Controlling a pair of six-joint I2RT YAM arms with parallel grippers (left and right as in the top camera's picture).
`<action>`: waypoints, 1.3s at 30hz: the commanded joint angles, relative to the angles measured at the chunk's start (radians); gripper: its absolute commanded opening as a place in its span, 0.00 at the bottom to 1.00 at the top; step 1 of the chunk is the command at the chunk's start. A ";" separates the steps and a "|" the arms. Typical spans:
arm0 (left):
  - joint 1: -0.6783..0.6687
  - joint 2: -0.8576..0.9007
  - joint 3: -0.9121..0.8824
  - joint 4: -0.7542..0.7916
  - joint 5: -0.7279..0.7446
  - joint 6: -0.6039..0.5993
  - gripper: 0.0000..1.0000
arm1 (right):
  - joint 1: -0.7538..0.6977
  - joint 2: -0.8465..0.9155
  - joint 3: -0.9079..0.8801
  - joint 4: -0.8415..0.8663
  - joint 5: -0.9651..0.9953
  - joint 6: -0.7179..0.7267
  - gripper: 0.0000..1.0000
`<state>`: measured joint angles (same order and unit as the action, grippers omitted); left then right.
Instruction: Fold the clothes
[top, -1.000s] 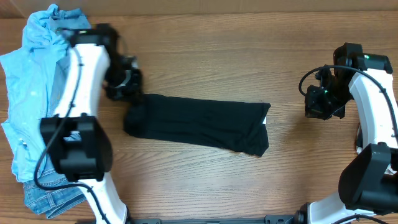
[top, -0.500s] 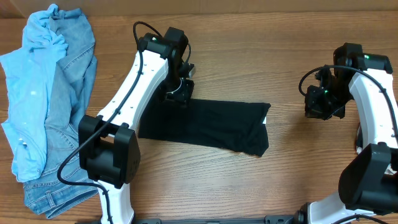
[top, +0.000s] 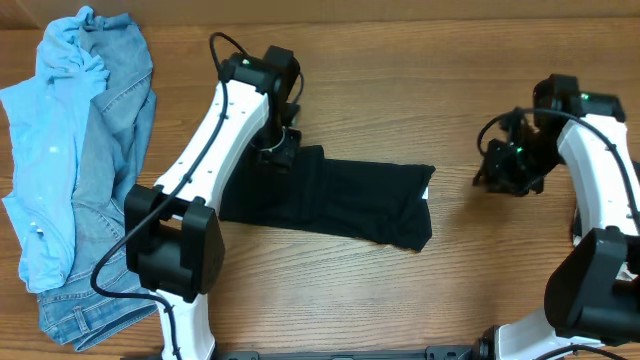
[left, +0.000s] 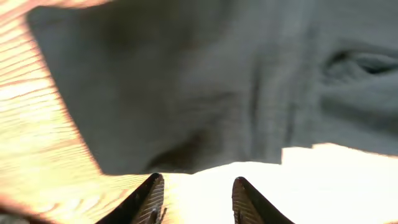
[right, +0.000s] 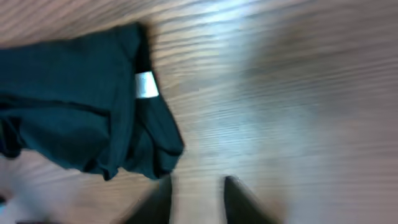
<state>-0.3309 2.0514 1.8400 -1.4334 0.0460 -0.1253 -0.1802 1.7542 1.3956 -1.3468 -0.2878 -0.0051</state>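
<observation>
The black T-shirt (top: 340, 200) lies folded into a long strip across the middle of the table. Its small white label (right: 146, 85) is at the right end. My left gripper (top: 280, 150) is over the strip's upper left edge. In the left wrist view its fingers (left: 196, 199) are open with bare wood between them and the black cloth (left: 205, 81) just ahead. My right gripper (top: 500, 172) is to the right of the shirt. It is open over bare wood (right: 200, 199), with the shirt's end (right: 81, 106) to its upper left. The light blue shirt (top: 45, 150) and the jeans (top: 115, 120) lie at the far left.
The light blue shirt and jeans form a loose pile down the left edge of the wooden table (top: 400, 90). Both arm bases stand at the front edge, left (top: 170, 260) and right (top: 600, 280).
My left arm swung right from the shirt's left end to its upper edge, and the left end now lies folded over to the right onto the strip. My right gripper shifted slightly left toward the shirt.
</observation>
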 joint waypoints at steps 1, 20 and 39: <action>0.089 -0.006 0.026 -0.002 -0.070 -0.074 0.41 | 0.024 -0.009 -0.146 0.081 -0.213 -0.002 0.44; 0.179 -0.006 0.026 -0.010 -0.045 -0.054 0.45 | 0.218 0.082 -0.436 0.533 -0.212 0.144 0.67; 0.180 -0.006 0.026 -0.033 -0.044 -0.046 0.38 | 0.288 0.087 -0.426 0.632 -0.049 0.246 0.04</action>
<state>-0.1444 2.0514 1.8412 -1.4612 0.0029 -0.1806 0.1131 1.8282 0.9703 -0.7280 -0.4828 0.2230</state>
